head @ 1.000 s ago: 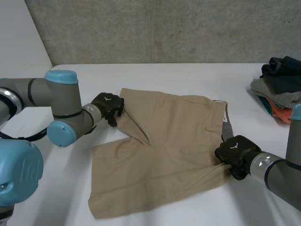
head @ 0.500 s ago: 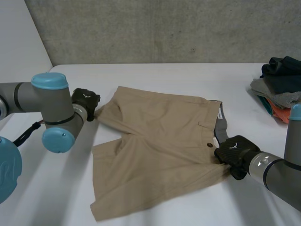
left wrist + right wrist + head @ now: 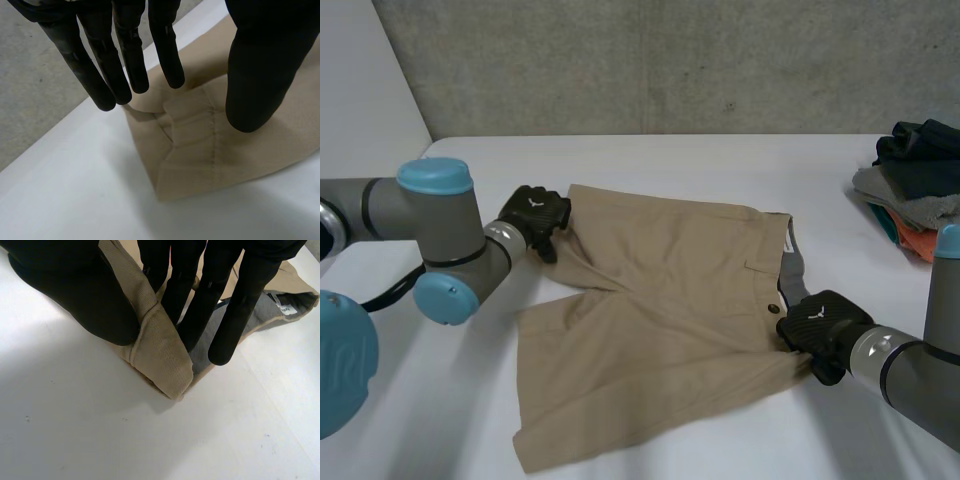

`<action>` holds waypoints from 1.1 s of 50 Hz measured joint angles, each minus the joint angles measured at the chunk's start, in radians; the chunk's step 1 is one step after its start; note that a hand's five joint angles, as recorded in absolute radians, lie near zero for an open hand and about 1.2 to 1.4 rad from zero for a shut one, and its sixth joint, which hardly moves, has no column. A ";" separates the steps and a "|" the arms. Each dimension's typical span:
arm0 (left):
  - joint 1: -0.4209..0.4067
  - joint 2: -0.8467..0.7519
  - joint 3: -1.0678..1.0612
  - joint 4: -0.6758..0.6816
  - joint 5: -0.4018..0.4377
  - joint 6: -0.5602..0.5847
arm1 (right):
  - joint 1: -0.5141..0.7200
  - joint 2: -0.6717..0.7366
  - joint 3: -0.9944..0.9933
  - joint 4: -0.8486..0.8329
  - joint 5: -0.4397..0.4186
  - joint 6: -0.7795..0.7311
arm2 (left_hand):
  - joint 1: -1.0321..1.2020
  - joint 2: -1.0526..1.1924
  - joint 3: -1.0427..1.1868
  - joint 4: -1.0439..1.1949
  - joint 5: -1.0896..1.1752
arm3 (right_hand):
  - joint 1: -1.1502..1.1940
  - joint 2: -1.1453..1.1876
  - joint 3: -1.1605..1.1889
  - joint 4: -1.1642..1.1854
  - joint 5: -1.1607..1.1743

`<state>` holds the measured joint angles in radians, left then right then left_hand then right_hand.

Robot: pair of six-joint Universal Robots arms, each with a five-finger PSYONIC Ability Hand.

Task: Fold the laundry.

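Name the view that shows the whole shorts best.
Head view: the shorts lie spread on the table, both legs and the waist in sight. The left wrist view shows a leg's hem corner under the left hand; the right wrist view, a waistband corner pinched by the right hand.

Tan shorts (image 3: 660, 320). Lie spread nearly flat, front up, on the white counter (image 3: 720, 160). Waistband at the right, with a button and dark grey lining showing; both legs point left, splayed apart. Near waistband corner folded over on itself; far leg's hem rumpled into small pleats. Heap of dark, grey and orange clothes (image 3: 915, 190), well apart at the counter's right edge.
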<state>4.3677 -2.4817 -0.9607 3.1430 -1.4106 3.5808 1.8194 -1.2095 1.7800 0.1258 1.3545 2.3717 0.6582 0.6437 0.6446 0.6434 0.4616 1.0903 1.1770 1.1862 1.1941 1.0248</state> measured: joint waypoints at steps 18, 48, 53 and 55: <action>-0.001 0.003 -0.026 -0.001 -0.195 0.115 | -0.001 -0.001 0.003 0.000 0.001 0.000 | 0.497 0.552 0.542 0.551 0.512 | 0.000 0.000 0.000 0.000 0.000; -0.052 0.484 -0.486 -0.018 -0.292 0.042 | 0.057 -0.059 -0.015 -0.002 0.003 0.080 | -0.377 -0.364 -0.366 -0.367 -0.366 | 0.015 0.000 0.005 0.000 0.000; -0.095 0.658 -0.697 -0.079 -0.214 -0.059 | 0.088 -0.076 -0.057 -0.006 0.002 0.159 | -0.260 -0.252 -0.253 -0.249 -0.240 | 0.015 0.000 0.005 0.000 0.000; -0.121 0.709 -0.768 -0.107 -0.185 -0.104 | 0.097 -0.076 -0.078 -0.006 0.004 0.200 | -0.258 -0.241 -0.242 -0.237 -0.228 | 0.015 0.000 0.005 0.000 0.000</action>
<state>4.2465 -1.7728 -1.7287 3.0356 -1.5957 3.4767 1.9159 -1.2860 1.7023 0.1195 1.3588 2.5719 0.4000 0.4024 0.4029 0.4060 0.2332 1.1054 1.1770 1.1912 1.1942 1.0248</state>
